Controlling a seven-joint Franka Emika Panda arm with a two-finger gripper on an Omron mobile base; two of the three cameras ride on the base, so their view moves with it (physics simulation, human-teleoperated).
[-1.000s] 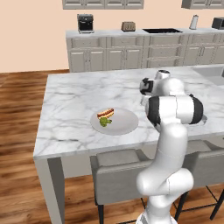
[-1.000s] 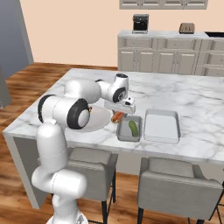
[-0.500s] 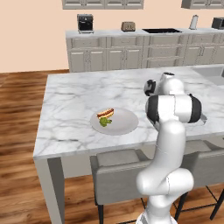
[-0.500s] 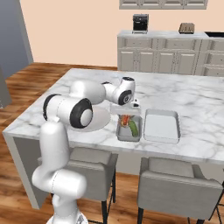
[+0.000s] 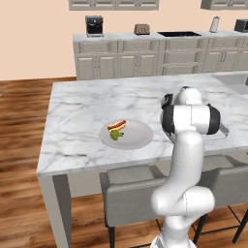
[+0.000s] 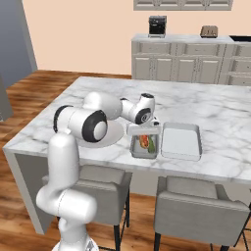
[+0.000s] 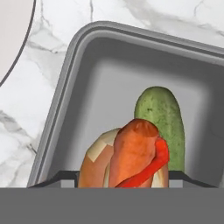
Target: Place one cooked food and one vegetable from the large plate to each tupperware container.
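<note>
while hot dog half hides cucumber, tupperware container, lower edge cut off

Grey tupperware tray on marble counter. Hot dog (bun plus red sausage) at the near end, touching a green cucumber lying inside the tray behind it. Pale plate edge at upper left.
</note>
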